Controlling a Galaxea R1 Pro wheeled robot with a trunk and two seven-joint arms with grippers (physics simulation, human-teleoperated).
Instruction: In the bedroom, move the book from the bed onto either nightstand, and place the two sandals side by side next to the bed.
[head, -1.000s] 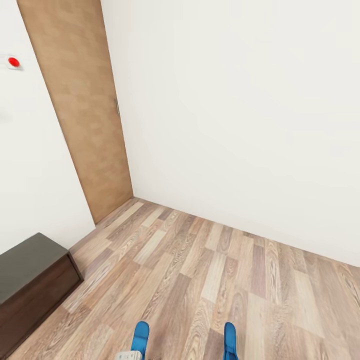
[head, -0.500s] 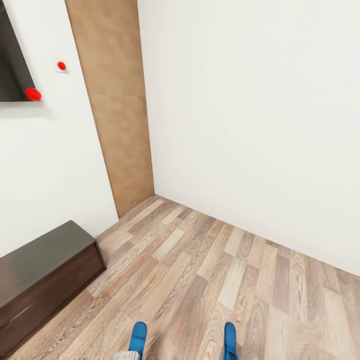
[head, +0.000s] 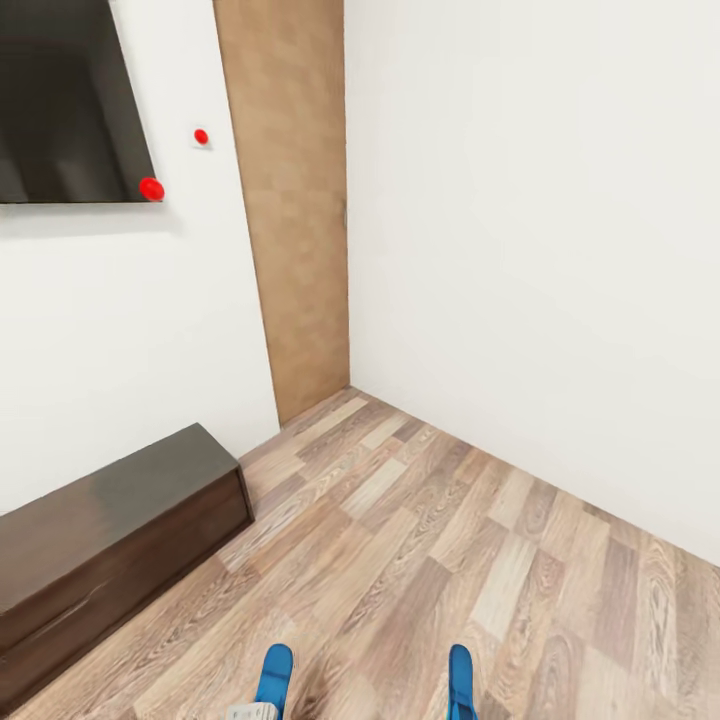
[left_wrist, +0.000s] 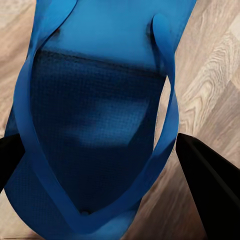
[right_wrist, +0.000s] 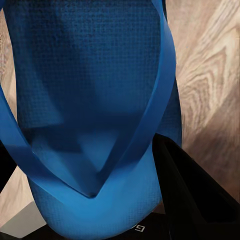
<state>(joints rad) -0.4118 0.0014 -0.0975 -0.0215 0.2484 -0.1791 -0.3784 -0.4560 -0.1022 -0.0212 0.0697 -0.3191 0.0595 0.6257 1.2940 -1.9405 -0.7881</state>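
A furnished room in a home: wood-plank floor (head: 450, 540), plain white walls (head: 520, 220) meeting at a far corner, a brown wooden door (head: 295, 200), a dark wall-mounted screen (head: 60, 100) and a low dark wooden bench (head: 110, 530) at the left.

Blue sandal (right_wrist: 95, 100) clamped between dark pincer fingers (right_wrist: 195, 195), thong straps facing camera, above wood-plank floor (right_wrist: 210, 85).

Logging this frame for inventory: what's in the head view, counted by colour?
Blue: 2, the left sandal and the right sandal
Red: 2, the larger dot and the smaller dot
Dark brown: 1, the bench
Total: 5
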